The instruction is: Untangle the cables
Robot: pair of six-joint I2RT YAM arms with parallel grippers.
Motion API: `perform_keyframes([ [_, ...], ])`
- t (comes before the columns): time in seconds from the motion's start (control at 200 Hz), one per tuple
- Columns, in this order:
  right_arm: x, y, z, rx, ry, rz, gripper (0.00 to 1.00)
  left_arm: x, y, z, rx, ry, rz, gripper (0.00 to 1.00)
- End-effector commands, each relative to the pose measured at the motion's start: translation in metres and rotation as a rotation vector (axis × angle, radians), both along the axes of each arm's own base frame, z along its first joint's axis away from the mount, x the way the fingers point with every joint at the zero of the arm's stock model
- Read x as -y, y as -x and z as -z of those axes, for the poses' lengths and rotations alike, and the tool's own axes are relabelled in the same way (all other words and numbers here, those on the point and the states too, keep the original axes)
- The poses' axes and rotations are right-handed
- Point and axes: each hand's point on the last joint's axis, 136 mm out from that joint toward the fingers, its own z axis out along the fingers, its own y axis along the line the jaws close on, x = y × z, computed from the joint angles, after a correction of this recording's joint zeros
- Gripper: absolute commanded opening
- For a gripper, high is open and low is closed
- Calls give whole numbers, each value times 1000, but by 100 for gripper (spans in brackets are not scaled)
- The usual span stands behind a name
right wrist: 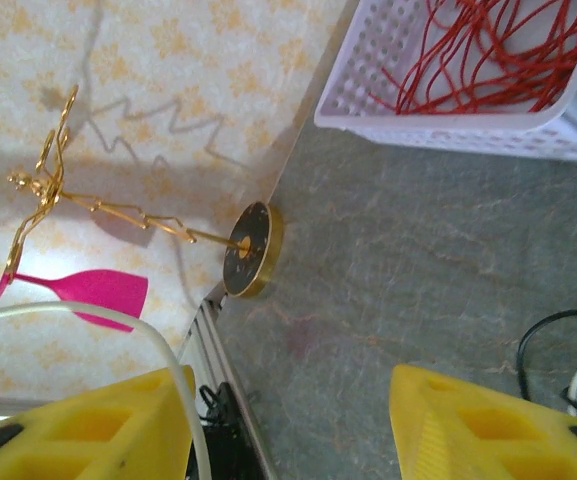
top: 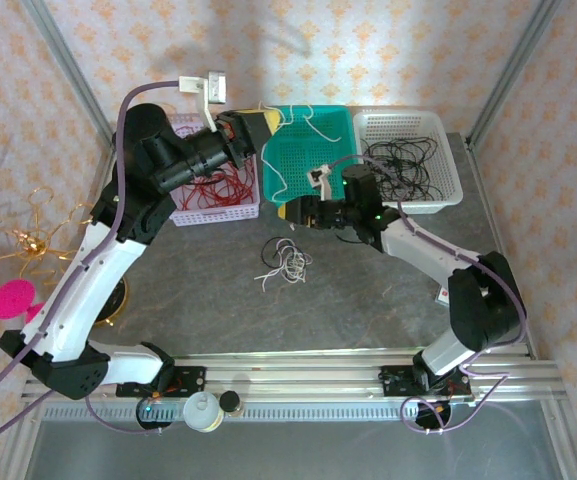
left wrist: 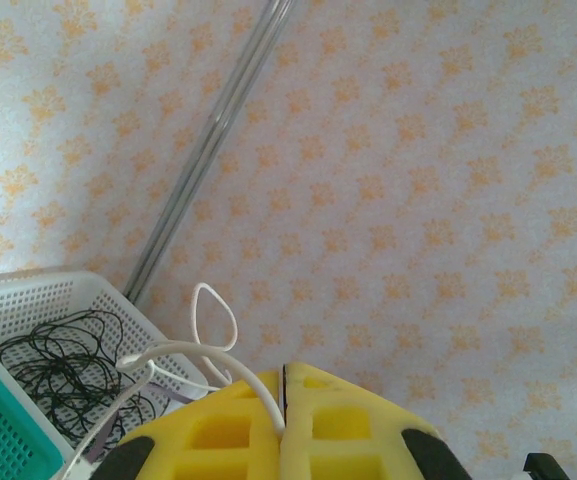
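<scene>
The left gripper [left wrist: 283,375] is squeezed tight on a white cable [left wrist: 163,351]. The right gripper [right wrist: 290,395] has its fingers apart. A pale cable [right wrist: 68,306] maybe touches one finger.

papered wall [left wrist: 448,150]: cream, orange floral print
table [top: 348,300]: mottled grey
middle lattice plastic basket [top: 298,165]: teal
thin flexible cables [top: 286,262]: white, black, red
</scene>
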Motion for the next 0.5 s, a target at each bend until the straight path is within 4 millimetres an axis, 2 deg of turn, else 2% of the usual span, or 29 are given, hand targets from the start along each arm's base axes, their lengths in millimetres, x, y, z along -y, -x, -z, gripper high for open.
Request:
perform_keyframes([
  [0.0, -3, 8, -2, 8, -9, -51, 49, -8, 9, -22, 95, 26, -13, 0],
  [0.265, -3, 12, 17, -22, 13, -72, 31, -10, 8, -28, 115, 24, -23, 0],
  [0.496, 0, 18, 29, -22, 33, -84, 30, -17, -1, -42, 171, 40, -82, 0],
])
